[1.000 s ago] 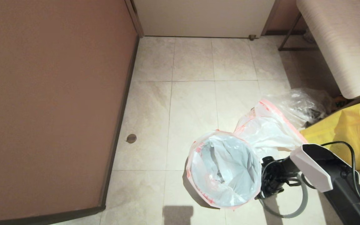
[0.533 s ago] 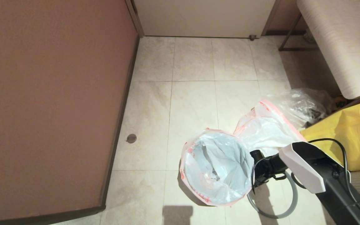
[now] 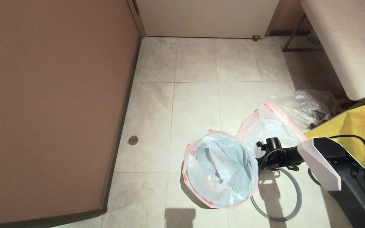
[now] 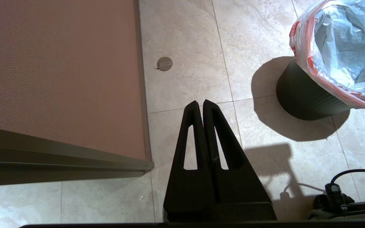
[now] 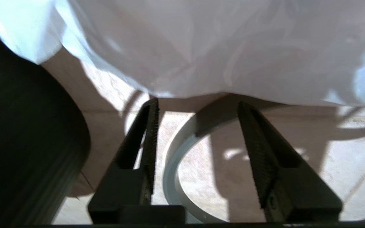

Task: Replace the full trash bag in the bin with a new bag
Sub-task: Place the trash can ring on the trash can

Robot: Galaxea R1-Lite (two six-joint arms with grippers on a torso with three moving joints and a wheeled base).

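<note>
Plastic of the new bag in the bin, low in the frame, looks thin and slippery; pinch its orange hem. Right gripper is apart, empty; left gripper is together.

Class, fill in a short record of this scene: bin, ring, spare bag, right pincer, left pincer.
bin: black bin on the floor, lined with a white bag, hem folded over its edge
ring: grey ring lies on the floor beside the bin
spare bag: second white bag on the floor behind the bin
right pincer: right pincer open, low over the ring, holding nothing
left pincer: left pincer shut, parked
</note>
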